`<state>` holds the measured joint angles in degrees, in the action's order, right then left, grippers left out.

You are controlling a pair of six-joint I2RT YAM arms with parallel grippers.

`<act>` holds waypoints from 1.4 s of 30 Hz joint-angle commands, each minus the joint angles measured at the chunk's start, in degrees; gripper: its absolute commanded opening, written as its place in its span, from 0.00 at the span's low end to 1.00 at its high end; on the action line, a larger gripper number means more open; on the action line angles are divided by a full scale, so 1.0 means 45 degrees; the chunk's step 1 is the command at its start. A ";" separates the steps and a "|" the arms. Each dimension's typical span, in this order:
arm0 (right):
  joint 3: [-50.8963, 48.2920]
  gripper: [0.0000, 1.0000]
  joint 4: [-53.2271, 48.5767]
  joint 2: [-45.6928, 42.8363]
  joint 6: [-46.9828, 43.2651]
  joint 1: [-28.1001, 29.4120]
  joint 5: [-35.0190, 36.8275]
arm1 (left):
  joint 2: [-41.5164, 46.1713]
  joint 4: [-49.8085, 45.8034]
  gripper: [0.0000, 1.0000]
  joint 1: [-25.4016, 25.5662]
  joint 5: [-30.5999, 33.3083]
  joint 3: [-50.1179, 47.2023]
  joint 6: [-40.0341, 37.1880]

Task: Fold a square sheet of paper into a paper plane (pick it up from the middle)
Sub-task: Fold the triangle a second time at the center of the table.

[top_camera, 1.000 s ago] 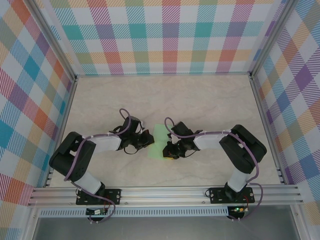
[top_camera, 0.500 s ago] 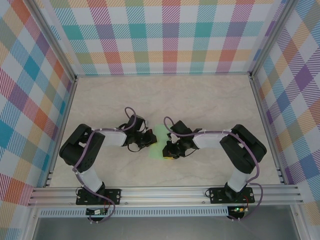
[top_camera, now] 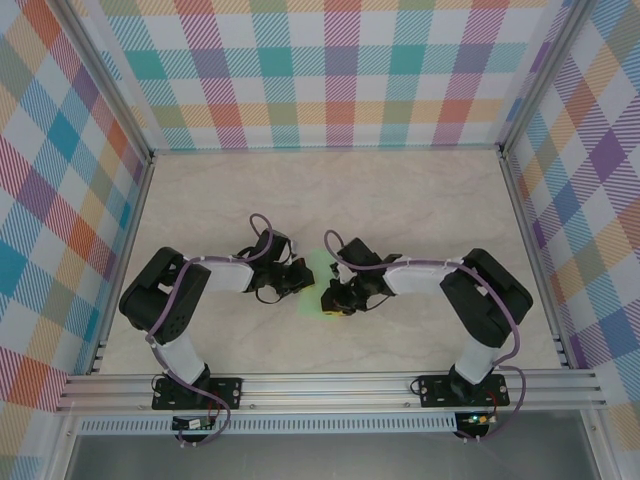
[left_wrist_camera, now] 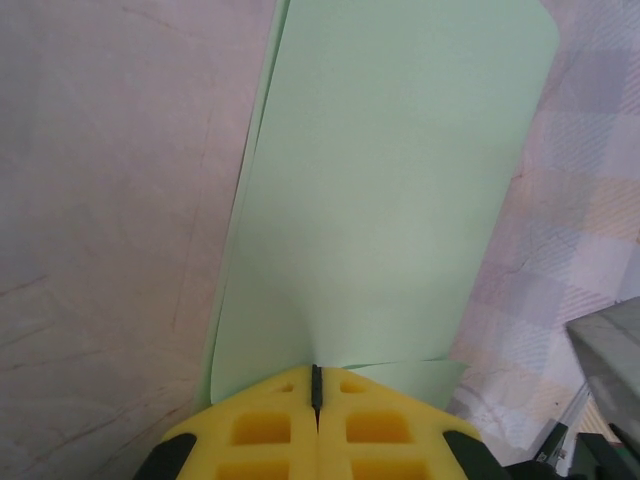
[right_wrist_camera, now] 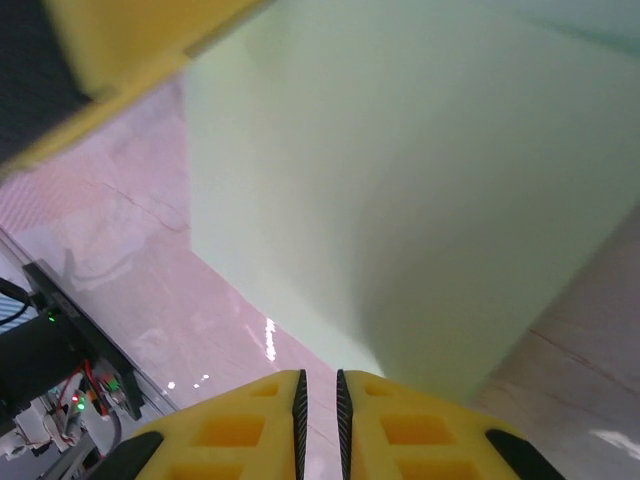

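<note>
**A:** Where is the sheet of paper (top_camera: 317, 267)?

**B:** On the table (top_camera: 420, 200), about midway between its left and right edges and a little nearer the near edge than the far one. It is pale green and lies between the two grippers, with both arms bent inward toward it.

**A:** What about the left gripper (top_camera: 303, 279)?

**B:** It sits at the paper's left side. In the left wrist view the left gripper (left_wrist_camera: 316, 372) has its yellow fingers pressed together, and the sheet of paper (left_wrist_camera: 390, 180) comes straight out of the seam between them. So it is clamped on the paper's near edge. From there the paper runs away as a long strip with a rounded far corner. A second layer peeks out along its left side, so it is folded at least once.

**A:** Is it flat on the table?

**B:** I cannot tell how much of it is lifted. The marbled table (left_wrist_camera: 110, 200) shows to its left.

**A:** And the right gripper (top_camera: 331, 302)?

**B:** It is at the paper's right side, toward the near edge, close to the left one. In the right wrist view the right gripper (right_wrist_camera: 319, 378) has its fingers a sliver apart, with only the table's pink tone showing through the slit. The sheet of paper (right_wrist_camera: 420, 200) spreads just beyond the fingertips, and its lower corner passes behind one finger. The table (right_wrist_camera: 200, 300) lies to the left of it.
</note>
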<state>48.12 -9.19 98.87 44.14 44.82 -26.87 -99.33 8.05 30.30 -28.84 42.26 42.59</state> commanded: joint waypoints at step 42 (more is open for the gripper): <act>0.0680 0.39 0.0069 0.0171 0.2953 -0.0934 0.1997 | 0.0815 -0.0550 0.03 0.0065 -0.0192 -0.0042 -0.0356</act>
<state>50.13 -9.17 98.67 56.60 41.15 -17.02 -95.39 5.93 30.35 -29.04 42.26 42.13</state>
